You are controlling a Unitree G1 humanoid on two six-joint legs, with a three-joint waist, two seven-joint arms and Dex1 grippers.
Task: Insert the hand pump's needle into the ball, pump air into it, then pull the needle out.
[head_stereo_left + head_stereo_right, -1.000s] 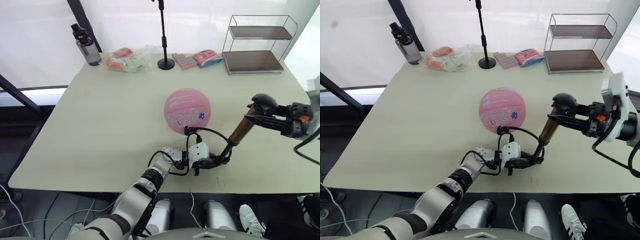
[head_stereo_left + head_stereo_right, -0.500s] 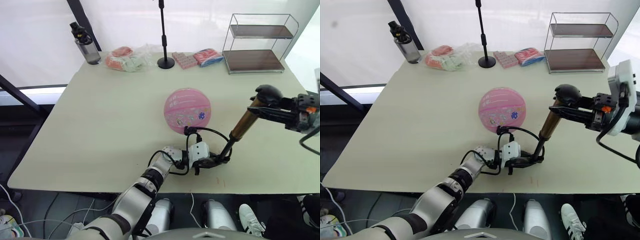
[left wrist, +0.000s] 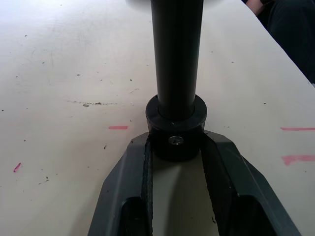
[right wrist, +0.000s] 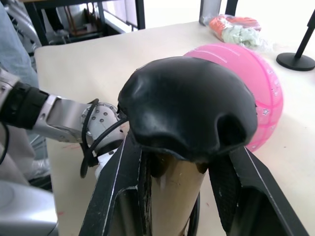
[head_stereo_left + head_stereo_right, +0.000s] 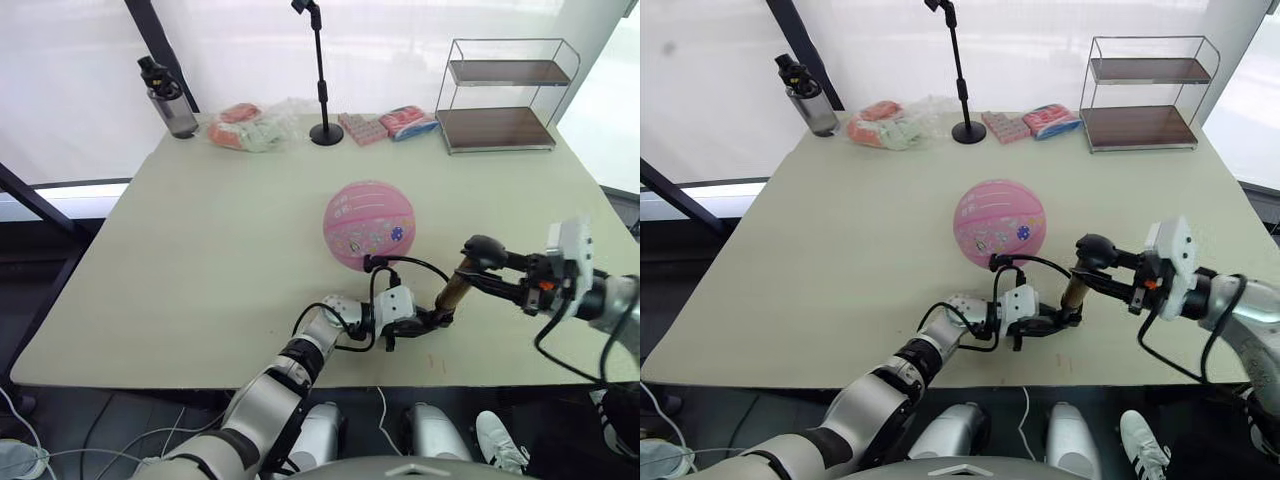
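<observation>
Pumping | your left gripper clamps the hand pump base down | right gripper grips its knob | hose feeds the ball beyond.

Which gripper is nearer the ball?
Left. The left gripper clamps the hand pump's base just in front of the ball; the right gripper holds the pump's knob, farther to the ball's right.

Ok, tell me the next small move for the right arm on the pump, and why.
Probably draw the knob handle back up for another stroke. The right gripper is shut on it with the hand pump pushed short, the left gripper clamps its base cap, and the hose runs to the ball.
</observation>
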